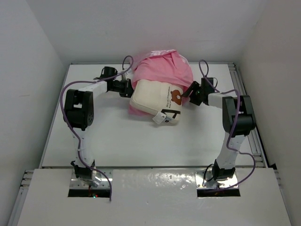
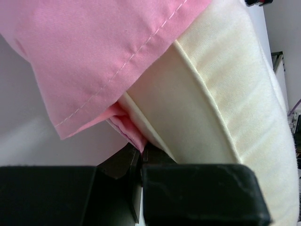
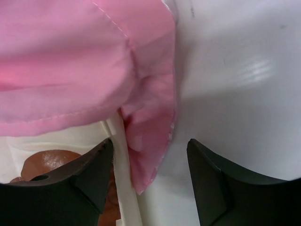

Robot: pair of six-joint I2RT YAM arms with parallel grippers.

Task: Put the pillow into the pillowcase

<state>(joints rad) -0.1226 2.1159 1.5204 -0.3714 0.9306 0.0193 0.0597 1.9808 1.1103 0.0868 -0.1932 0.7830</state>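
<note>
Your pillow sat at the far middle of the table. Its far end was tucked inside the case. The near end, with bear print and tag, stuck out toward the arms. The case was bunched over the pillow's far half, and a pink strip showed under its left edge too

Your left hand was at the pillow's left side, jaws closed tight, pinching a fold of the case's lower layer where it ran under the pillow. In the left wrist view the upper layer's stitched hem lay across the pillow's piped seam, above that pinch

Your right hand was at the pillow's right side, jaws standing apart, not clamped on anything. In the right wrist view a loose corner of the case hung between the fingers, nearer the one on the frame's left, beside the pillow's edge seam and the bear print. The other finger was over bare table
</note>
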